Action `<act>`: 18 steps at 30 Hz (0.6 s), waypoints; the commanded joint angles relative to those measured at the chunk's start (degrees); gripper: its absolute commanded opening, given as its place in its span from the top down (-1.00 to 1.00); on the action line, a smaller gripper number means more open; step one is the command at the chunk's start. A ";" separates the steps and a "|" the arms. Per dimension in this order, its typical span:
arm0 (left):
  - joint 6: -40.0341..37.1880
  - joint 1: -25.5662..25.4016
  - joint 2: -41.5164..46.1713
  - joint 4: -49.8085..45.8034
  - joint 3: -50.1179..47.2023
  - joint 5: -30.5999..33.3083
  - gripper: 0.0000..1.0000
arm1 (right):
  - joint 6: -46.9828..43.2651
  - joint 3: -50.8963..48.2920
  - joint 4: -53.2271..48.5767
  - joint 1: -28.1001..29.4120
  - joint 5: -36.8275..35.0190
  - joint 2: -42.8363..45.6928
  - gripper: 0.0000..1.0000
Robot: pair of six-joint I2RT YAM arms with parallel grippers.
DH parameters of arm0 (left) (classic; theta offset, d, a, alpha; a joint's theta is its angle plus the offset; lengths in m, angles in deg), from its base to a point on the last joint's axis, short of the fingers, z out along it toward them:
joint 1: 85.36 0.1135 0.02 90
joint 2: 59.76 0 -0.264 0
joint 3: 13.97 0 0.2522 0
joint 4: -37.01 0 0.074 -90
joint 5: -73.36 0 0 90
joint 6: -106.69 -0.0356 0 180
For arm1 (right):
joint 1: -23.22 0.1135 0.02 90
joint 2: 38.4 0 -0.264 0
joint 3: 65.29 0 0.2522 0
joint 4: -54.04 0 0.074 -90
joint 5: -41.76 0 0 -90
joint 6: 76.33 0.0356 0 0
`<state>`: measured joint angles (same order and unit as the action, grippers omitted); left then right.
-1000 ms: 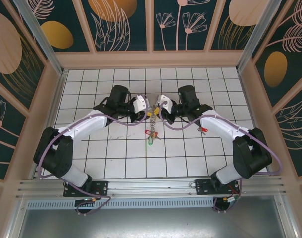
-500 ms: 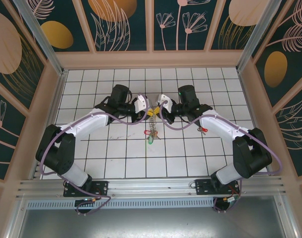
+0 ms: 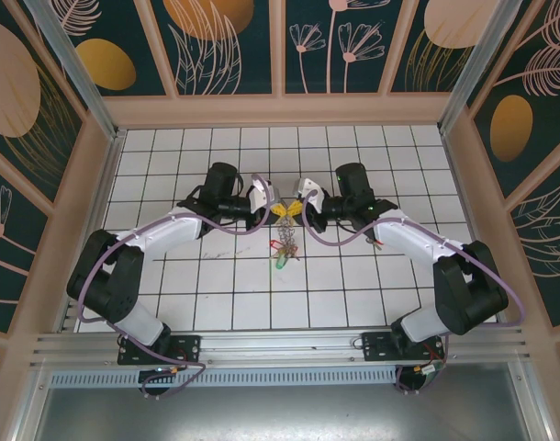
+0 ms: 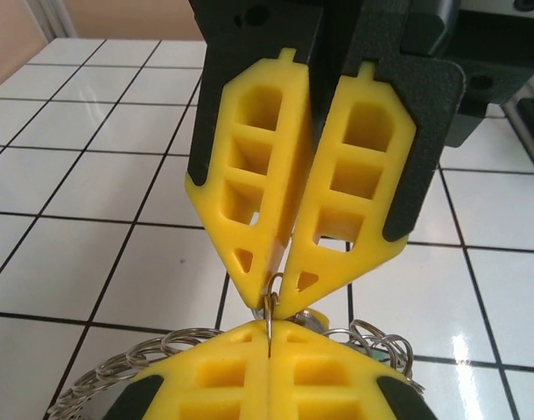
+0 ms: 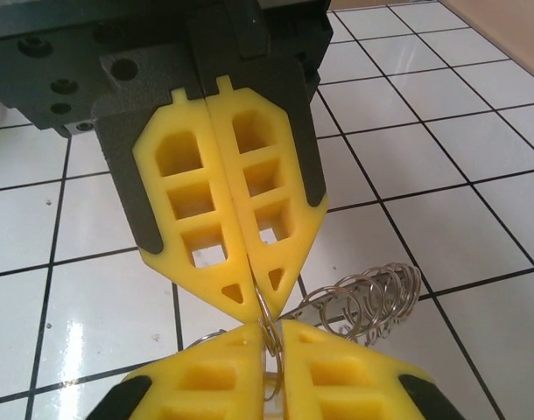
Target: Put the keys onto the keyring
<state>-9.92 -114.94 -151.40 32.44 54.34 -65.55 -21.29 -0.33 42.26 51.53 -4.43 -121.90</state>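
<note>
- Pinches a thin wire loop of the keyring [image 4: 376,337] in the left tool [image 4: 269,343], yellow fingers pressed flat together with only the wire between them.
- Meets the right tool [image 4: 272,296] tip to tip, over the middle of the white tiled tabletop [image 3: 216,294], slightly toward the far side.
- Stands narrow at the right tool, fingertips on either side of the same wire loop, upper parts of the fingers spread in a slim V in the left wrist view.
- Leaves a sliver of gap between the right tool's own fingers in the right wrist view, with the wire running up through it; cannot tell whether gripping or merely touching.
- Trails the rest of the keyring from the meeting point toward the near edge in the top view, bunched into a slim, beaded strand.
- Shows silvery coils of the rim curling out beside and behind both pairs of fingertips in the wrist views.
- Carries a green-headed key [image 3: 279,263] at the strand's near end, close to the tiles; cannot tell whether touching them.
</note>
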 commanded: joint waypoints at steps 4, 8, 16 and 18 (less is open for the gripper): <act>6.74 0.32 1.54 14.01 -1.41 -7.76 1.00 | 2.13 -1.38 4.78 -1.12 5.20 0.88 0.62; 8.53 0.32 1.90 16.97 -2.74 -8.36 1.00 | 2.84 -2.41 6.43 -2.42 6.64 0.97 0.57; 14.45 0.40 2.55 25.86 -5.62 -8.50 1.00 | 4.26 -4.41 8.78 -3.87 9.35 2.49 0.59; 15.54 0.40 2.57 27.53 -5.99 -8.85 1.00 | 4.63 -5.29 9.76 -4.14 9.61 3.15 0.61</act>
<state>2.65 -114.51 -151.27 51.63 48.72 -70.83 -17.49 -3.96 49.56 48.19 2.61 -120.72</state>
